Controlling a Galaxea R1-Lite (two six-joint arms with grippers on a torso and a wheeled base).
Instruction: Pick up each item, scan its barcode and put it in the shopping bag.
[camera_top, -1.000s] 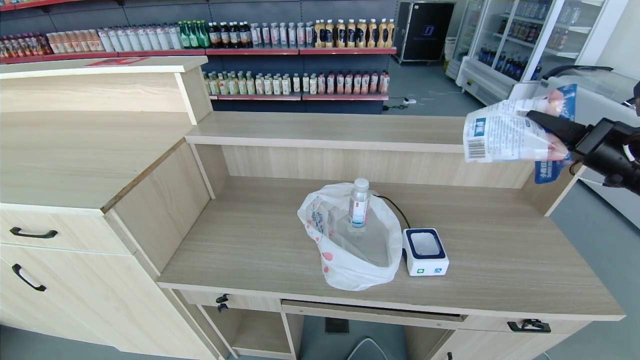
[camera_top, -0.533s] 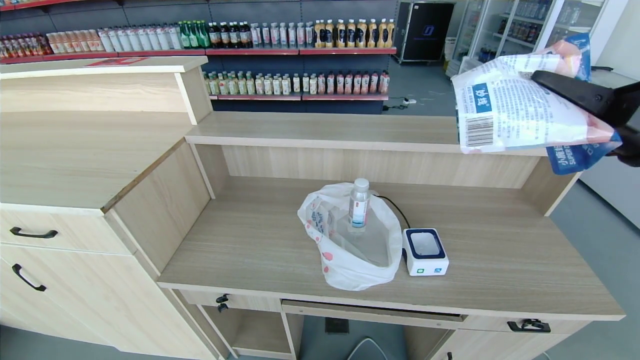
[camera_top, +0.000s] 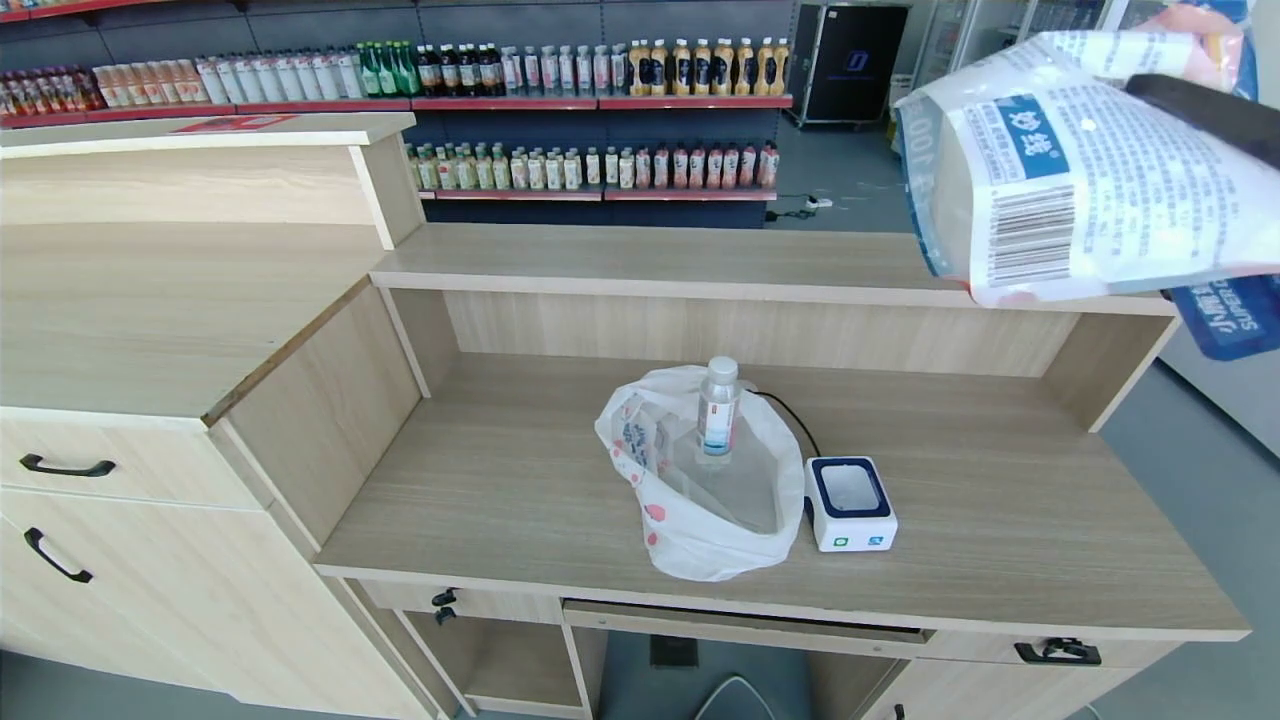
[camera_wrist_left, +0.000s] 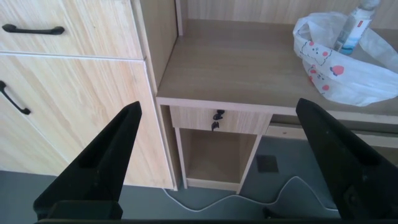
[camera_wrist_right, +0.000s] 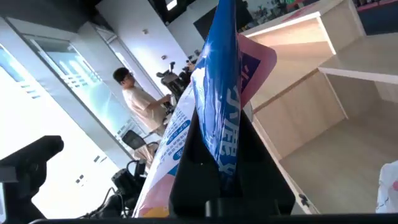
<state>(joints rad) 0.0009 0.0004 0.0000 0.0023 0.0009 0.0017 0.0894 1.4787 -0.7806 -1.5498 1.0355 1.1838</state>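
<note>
Snack packet (camera_top: 1080, 190), barcode end facing left, is hanging high at right, R tool (camera_top: 1165, 100) clamping it; scanner (camera_top: 850, 500) sitting below-left on bench (camera_top: 1000, 520).

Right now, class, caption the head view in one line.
Right end effector holds a packet high; bottle stands in the shopping bag beside the scanner.
</note>
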